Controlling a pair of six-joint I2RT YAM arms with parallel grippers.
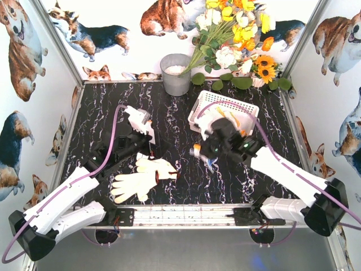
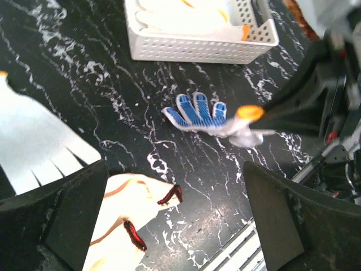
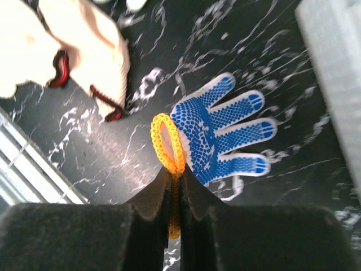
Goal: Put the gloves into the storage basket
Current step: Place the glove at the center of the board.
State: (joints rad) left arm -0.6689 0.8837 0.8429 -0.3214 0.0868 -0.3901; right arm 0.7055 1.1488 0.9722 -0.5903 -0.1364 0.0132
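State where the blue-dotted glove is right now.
In the right wrist view, the blue-dotted glove is pinched by its orange cuff in the shut right gripper, between the cream gloves and the white basket.

Lab booth (2 bolted arms [image 1: 62,204], corgi walls [image 1: 22,84])

The gloves [image 1: 141,178] are soft knit cloth, the storage basket [image 2: 197,51] matt white plastic, the tabletop [image 1: 177,132] glossy black marble-look.

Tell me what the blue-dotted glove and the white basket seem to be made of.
The blue-dotted glove looks like white knit fabric with matte blue, probably rubbery grip dots and an orange cuff edge. The basket is likely moulded plastic, smooth white, with regular perforated walls.
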